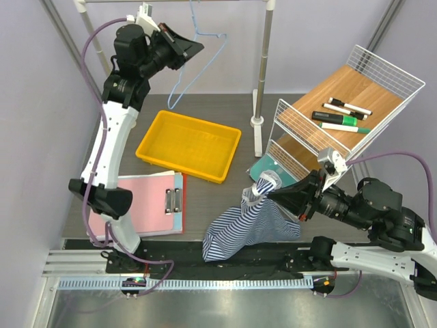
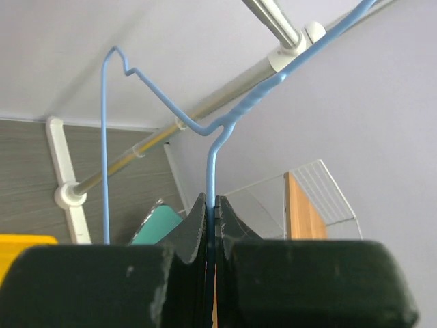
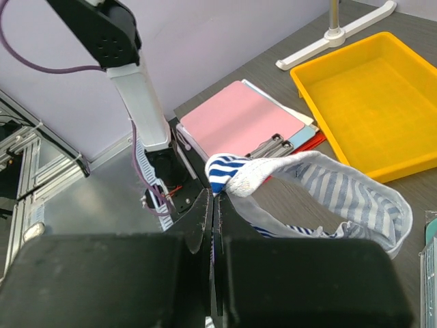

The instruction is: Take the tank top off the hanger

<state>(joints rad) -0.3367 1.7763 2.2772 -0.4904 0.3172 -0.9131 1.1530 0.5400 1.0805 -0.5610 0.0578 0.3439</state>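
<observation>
The light-blue wire hanger (image 1: 198, 58) hangs bare at the back, its hook up at the rack pole. My left gripper (image 1: 198, 46) is shut on its wire, seen between the jaws in the left wrist view (image 2: 211, 198). The navy-and-white striped tank top (image 1: 246, 229) is off the hanger and droops onto the table's front edge. My right gripper (image 1: 273, 193) is shut on its white-edged strap, which loops out from the jaws in the right wrist view (image 3: 273, 174).
A yellow tray (image 1: 188, 145) lies mid-table. A pink clipboard (image 1: 147, 203) lies front left. A white wire shelf (image 1: 341, 116) with markers stands at right. A grey rack pole (image 1: 263, 68) on a white foot stands behind the tray. A teal item (image 1: 263, 167) lies under the shelf.
</observation>
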